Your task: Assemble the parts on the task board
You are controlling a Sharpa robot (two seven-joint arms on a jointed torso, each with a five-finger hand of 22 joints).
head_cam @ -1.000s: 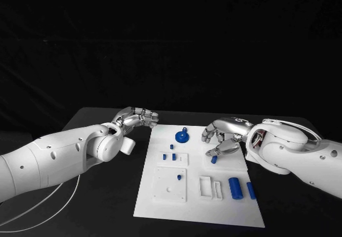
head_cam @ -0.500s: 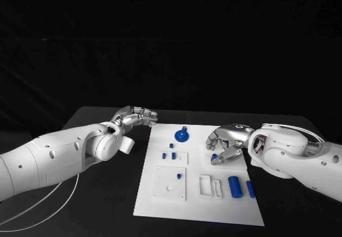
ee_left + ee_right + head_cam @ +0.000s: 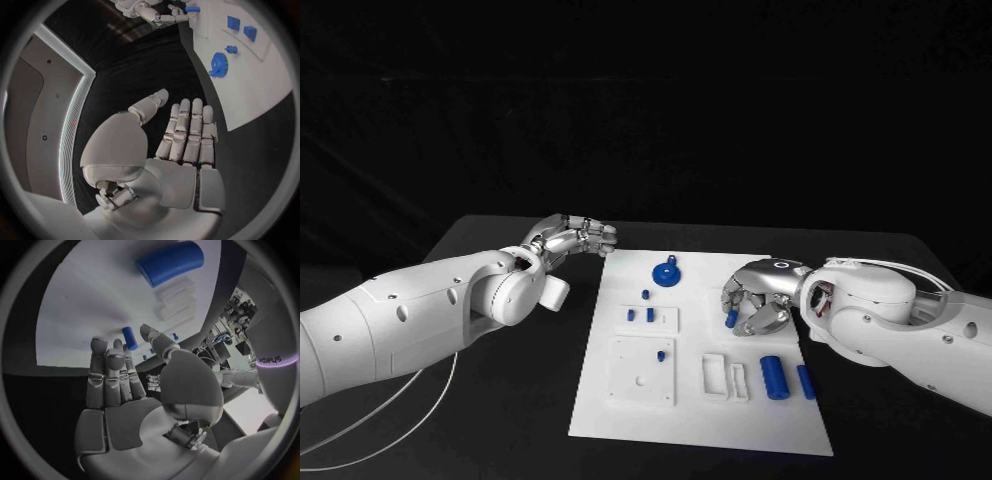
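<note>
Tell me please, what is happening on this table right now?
The robot is assembling small blue parts on the white task board. Its right hand is closing on a small blue peg between thumb and finger, low over the board's right side. The left hand hovers beside the board's far left corner, holding nothing. A blue round part and two blue cylinders lie on the board.

My two arms are glossy white shells with rounded, bulbous housings at the wrists, dotted here and there with small dark screw holes, and a thin white cable loops beneath my left arm [image 3: 416, 320]. Each ends in a silver metallic hand, the left hand [image 3: 574, 238] and the right hand [image 3: 759, 298], built of segmented fingers with grey palm plates. My right arm [image 3: 906, 320] carries a thin glowing purple line, and the word "sharpa" is printed in dark letters on its shell [image 3: 274, 359].
</note>
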